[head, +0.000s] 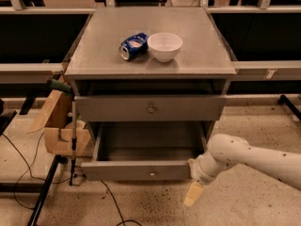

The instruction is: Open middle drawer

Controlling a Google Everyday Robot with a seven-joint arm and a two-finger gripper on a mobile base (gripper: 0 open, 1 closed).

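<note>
Starting far to the left of the gripper [194,194]: noting a cardboard box [59,131] leaning beside the cabinet, well apart and playing no part in the task.

Moving right: finding the middle drawer [122,170] standing pulled well out, showing its shallow grey tray. Running left to right with its long front, level and square to the direction of pull. Carrying a small round knob [152,173] at the centre of that front, lying left of the gripper and slightly above it.

Looking farther up and left from the gripper: seeing the upper drawer [117,108] sitting pushed in. Higher again, seeing the bench [197,55] bearing a can [133,46] just beside a bowl [165,46].

Arriving at the gripper itself: hanging low just off the right end of the middle drawer's front, dipping below its lower edge and pointing down toward the floor. Not holding the knob; not being able to tell whether touching the front's corner. Being parted, not closed.

Judging the drawer as good as open. Reckoning that any further pull would mean reaching left and a little up to the knob, then drawing toward the camera, across the front's long axis.
</note>
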